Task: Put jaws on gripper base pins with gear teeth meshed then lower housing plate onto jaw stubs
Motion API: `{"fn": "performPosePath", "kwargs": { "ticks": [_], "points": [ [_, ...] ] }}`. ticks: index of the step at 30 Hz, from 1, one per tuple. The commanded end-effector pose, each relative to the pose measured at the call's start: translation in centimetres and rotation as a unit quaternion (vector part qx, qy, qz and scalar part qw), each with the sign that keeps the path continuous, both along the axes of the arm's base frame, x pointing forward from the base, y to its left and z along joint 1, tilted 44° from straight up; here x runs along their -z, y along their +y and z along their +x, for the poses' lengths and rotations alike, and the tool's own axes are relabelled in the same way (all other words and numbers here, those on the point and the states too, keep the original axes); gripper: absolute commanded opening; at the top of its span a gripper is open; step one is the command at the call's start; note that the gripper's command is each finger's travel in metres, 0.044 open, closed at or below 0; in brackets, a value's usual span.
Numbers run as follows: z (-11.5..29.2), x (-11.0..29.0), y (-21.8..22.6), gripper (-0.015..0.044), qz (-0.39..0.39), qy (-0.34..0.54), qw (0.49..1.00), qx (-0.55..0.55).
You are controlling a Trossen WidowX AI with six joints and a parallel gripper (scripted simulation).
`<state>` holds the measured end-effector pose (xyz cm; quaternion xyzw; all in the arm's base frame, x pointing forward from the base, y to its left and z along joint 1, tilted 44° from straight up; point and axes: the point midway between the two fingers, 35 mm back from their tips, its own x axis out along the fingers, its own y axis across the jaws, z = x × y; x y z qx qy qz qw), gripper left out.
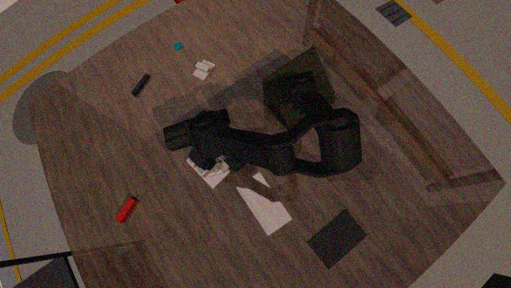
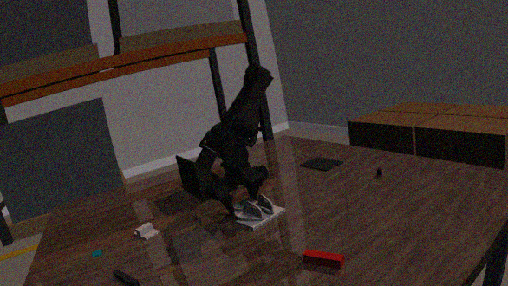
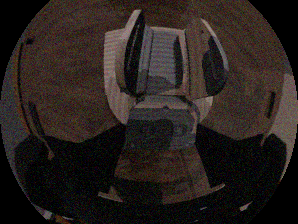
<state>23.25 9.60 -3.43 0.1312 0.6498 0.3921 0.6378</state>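
Note:
The light base [image 1: 214,181] [image 2: 255,225] lies on the table under the hand. Two grey jaws stand side by side on it: one jaw [image 2: 250,211] [image 3: 132,57] and the other jaw [image 2: 266,204] [image 3: 216,65]. Their pins and gear teeth are hidden. My gripper [image 2: 244,205] [image 3: 160,125] is shut on the grey housing plate [image 3: 157,131], which spans between the dark fingers at the near ends of the jaws in the wrist view. Whether the plate touches the stubs or sits level cannot be told. In the top view the hand covers the plate.
A red block [image 1: 126,209] [image 2: 323,258], a black bar [image 1: 141,85] [image 2: 126,277], a teal block [image 1: 178,45] [image 2: 97,253] and a small white part [image 1: 203,70] [image 2: 146,230] lie apart on the table. A dark mat [image 1: 337,238] [image 2: 322,164] lies farther off.

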Motion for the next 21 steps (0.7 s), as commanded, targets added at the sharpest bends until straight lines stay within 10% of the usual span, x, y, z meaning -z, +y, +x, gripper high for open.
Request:
{"fn": "performPosePath", "kwargs": {
  "ticks": [1,21],
  "points": [
    [-0.01,0.05,0.0,0.0351,-0.001,0.001,1.0,0.001],
    [0.11,-0.34,-0.35,0.0351,-0.001,0.001,1.0,0.001]
  ]
}}
